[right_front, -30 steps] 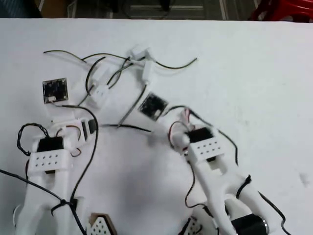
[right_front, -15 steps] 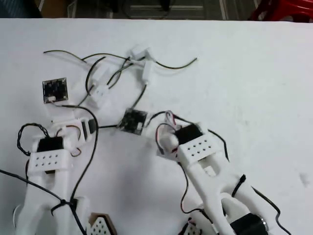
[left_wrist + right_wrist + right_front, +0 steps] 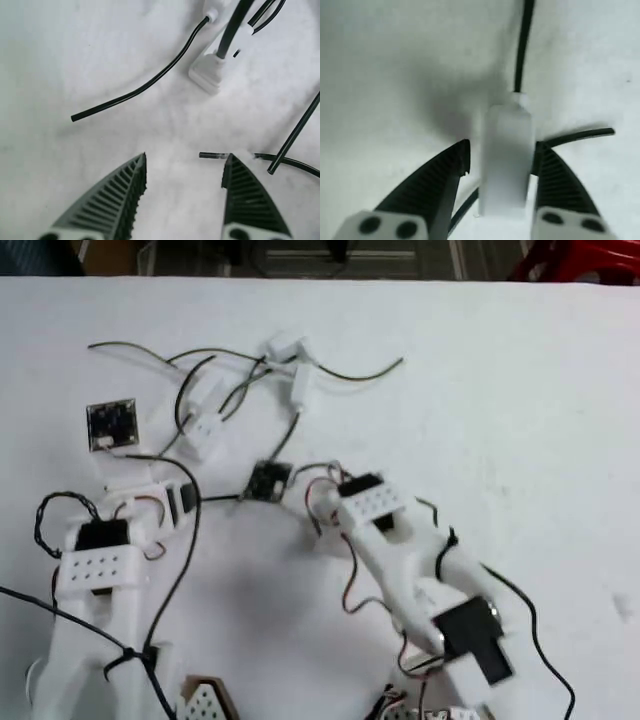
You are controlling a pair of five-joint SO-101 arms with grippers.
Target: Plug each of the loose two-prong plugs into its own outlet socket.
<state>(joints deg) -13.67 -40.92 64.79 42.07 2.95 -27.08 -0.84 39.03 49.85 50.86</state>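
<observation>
1. Looking down in the high view, the left gripper (image 3: 180, 502) sits at the near left of the white table (image 3: 520, 390), short of a dark square board (image 3: 112, 423). The right gripper (image 3: 288, 486) is at mid-table, with a second dark square piece (image 3: 268, 480) at its tip. Loose white plugs (image 3: 300, 388) lie farther back, tangled in thin black cables (image 3: 350, 375).
2. In the left wrist view, the left gripper (image 3: 182, 160) has its jaws spread wide with nothing between them, only bare tabletop below. A cabled plug (image 3: 207, 75) lies well beyond the fingertips. The cut end of a black wire (image 3: 210, 155) lies just beside one fingertip.
3. In the right wrist view, the right gripper (image 3: 501, 147) has its jaws open, with a plug (image 3: 506, 165), a white block, between them, not yet gripped. Its black lead (image 3: 522, 45) runs out of the far end, away across the table.
</observation>
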